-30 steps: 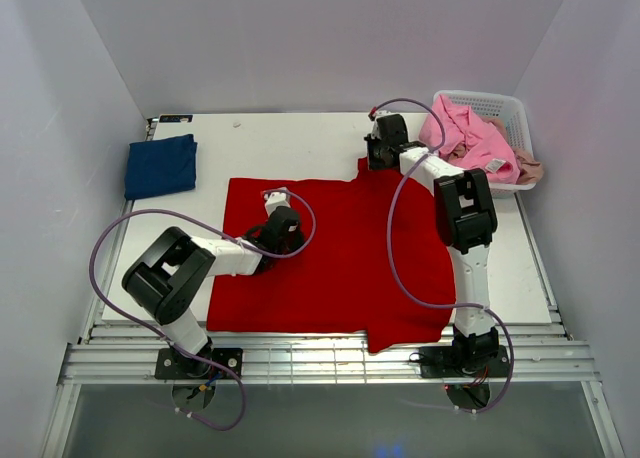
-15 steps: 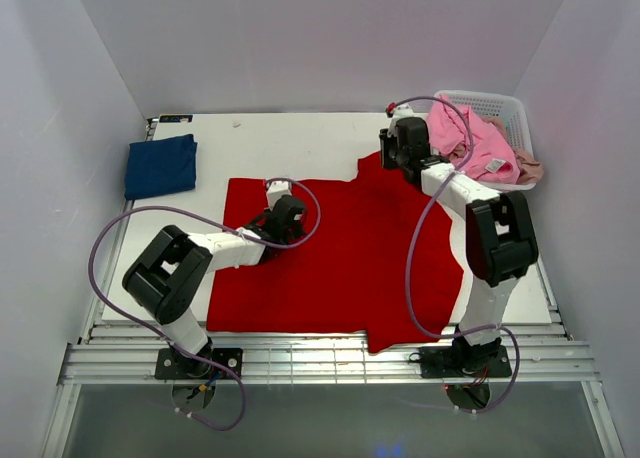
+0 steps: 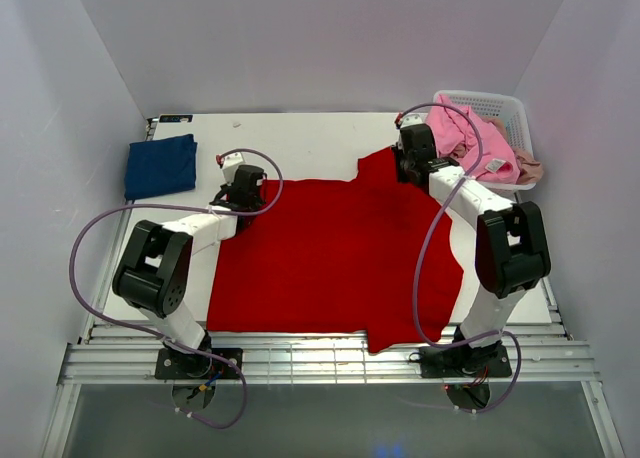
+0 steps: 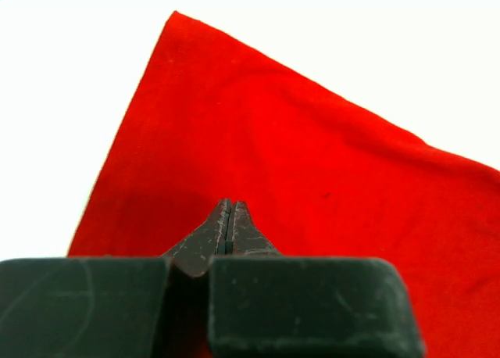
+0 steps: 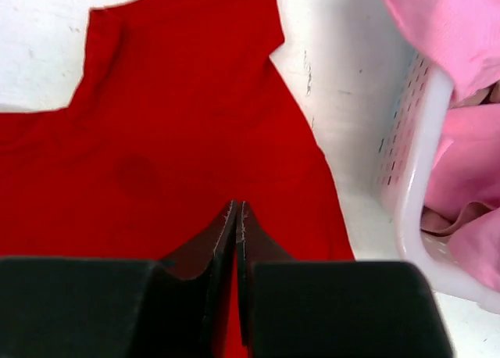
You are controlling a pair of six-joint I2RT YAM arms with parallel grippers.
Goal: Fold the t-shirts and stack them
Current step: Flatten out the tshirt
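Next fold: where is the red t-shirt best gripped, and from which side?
Probably its far-left corner, pinched from above, coming in from the left: the red t-shirt lies flat, so only edges offer a hold, and the shut left tool sits just short of that corner.

The left arm (image 3: 150, 273) and right arm (image 3: 510, 248) reach forward, elbows bent. The left gripper (image 4: 228, 217) and right gripper (image 5: 237, 213) tilt downward, jaws pressed together.
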